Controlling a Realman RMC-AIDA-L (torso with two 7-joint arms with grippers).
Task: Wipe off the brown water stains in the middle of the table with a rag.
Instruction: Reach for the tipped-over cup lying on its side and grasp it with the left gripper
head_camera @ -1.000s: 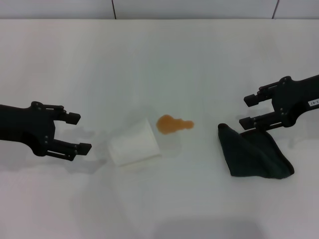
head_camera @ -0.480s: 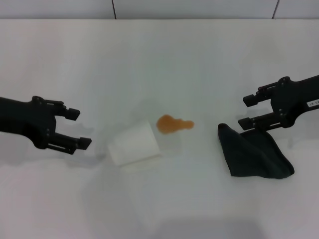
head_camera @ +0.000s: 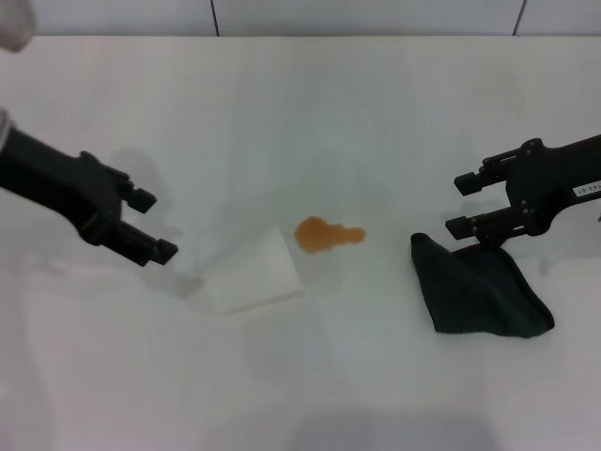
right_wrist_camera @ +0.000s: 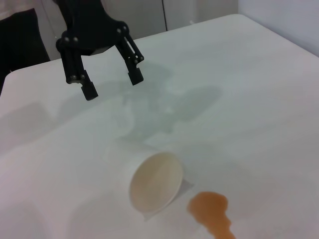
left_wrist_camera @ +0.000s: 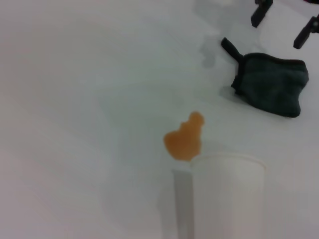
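Head view shows the wide, plain white surface (head_camera: 376, 113) with the small orange-brown lobed liquid blotch (head_camera: 327, 234) near its middle. Just to the left of the blotch lies a white paper cup (head_camera: 252, 272) tipped on its side, its mouth end toward the blotch and close beside it; whether rim and liquid touch cannot be told. To the right of the blotch, apart from it, sits the dark green-black folded cloth rag (head_camera: 477, 286), roughly triangular and flat on the surface.

The black right end effector (head_camera: 468, 204) hangs over the far edge of the rag, its two fingers spread apart and gripping nothing; the lower finger lies just above the rag's upper corner. The black left end effector (head_camera: 153, 225) is off to the left of the cup, clear of it, with its fingers also apart and empty.

From the left wrist view, the blotch (left_wrist_camera: 185, 141) sits just beyond the cup's mouth, and the rag (left_wrist_camera: 269, 83) lies farther off with the right end effector's fingertips (left_wrist_camera: 260, 12) above it.

From the right wrist view, the cup's pale beige inside (right_wrist_camera: 155, 183) faces the camera, the blotch (right_wrist_camera: 212, 211) lies next to its mouth, and the left end effector (right_wrist_camera: 112, 83) hovers beyond with its fingers parted.
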